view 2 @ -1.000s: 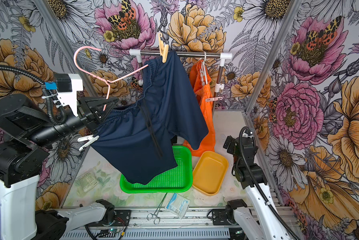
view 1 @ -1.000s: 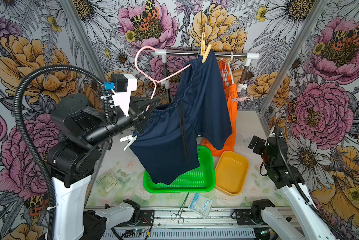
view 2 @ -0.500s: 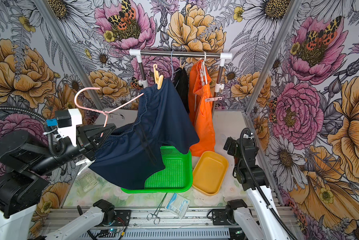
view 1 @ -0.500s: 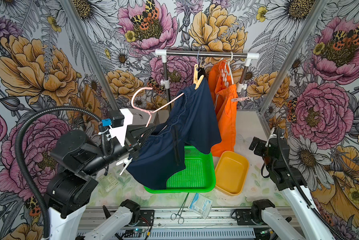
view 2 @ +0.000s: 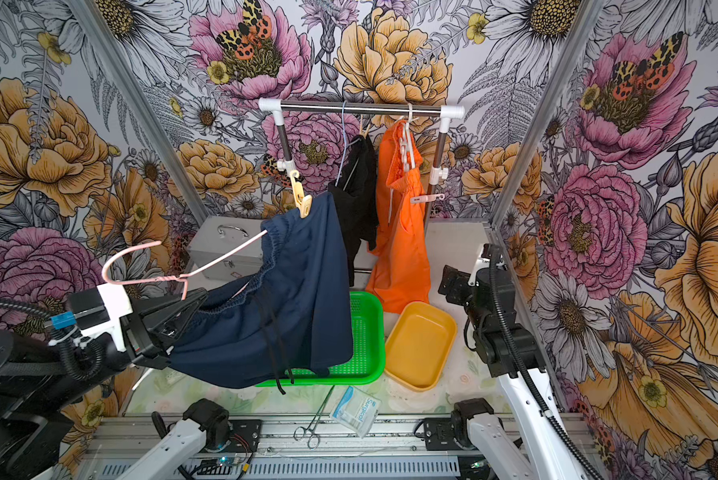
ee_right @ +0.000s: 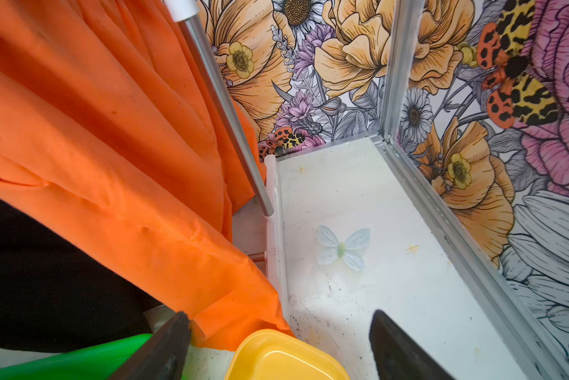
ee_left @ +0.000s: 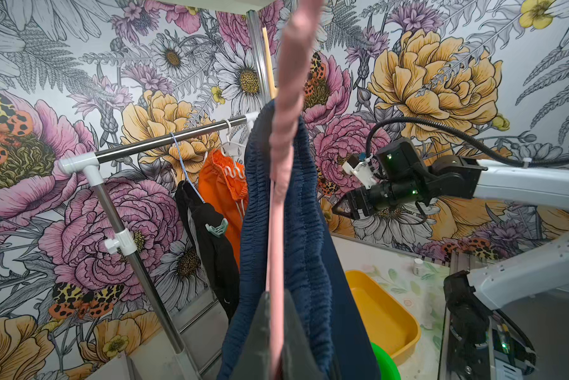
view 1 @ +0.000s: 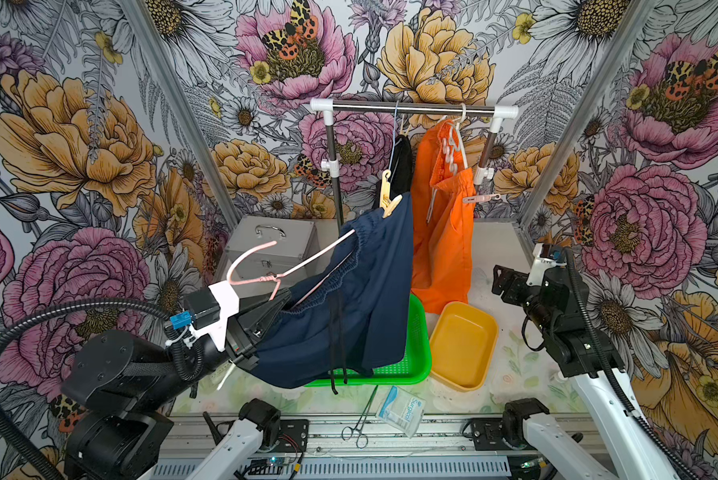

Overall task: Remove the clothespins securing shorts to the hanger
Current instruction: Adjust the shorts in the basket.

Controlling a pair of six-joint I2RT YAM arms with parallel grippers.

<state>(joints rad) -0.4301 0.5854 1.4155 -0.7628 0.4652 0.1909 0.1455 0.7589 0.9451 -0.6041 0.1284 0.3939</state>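
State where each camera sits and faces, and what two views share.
Top views: high in front, looking down at the steel clothes rail; left gripper and right gripper show.
Left wrist: behind its shut fingers, facing along the pink wire hanger and navy blue shorts.
Right wrist: behind its open fingers, facing down at bright orange shorts.
Both wrist views share the yellow plastic tray.

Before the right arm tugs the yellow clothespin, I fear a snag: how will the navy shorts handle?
Probably floppy: the shorts sag in folds off the hanger, drawstrings dangling. Likely light: one clothespin keeps the raised corner on that thin hanger. They'd probably swing, not resist.
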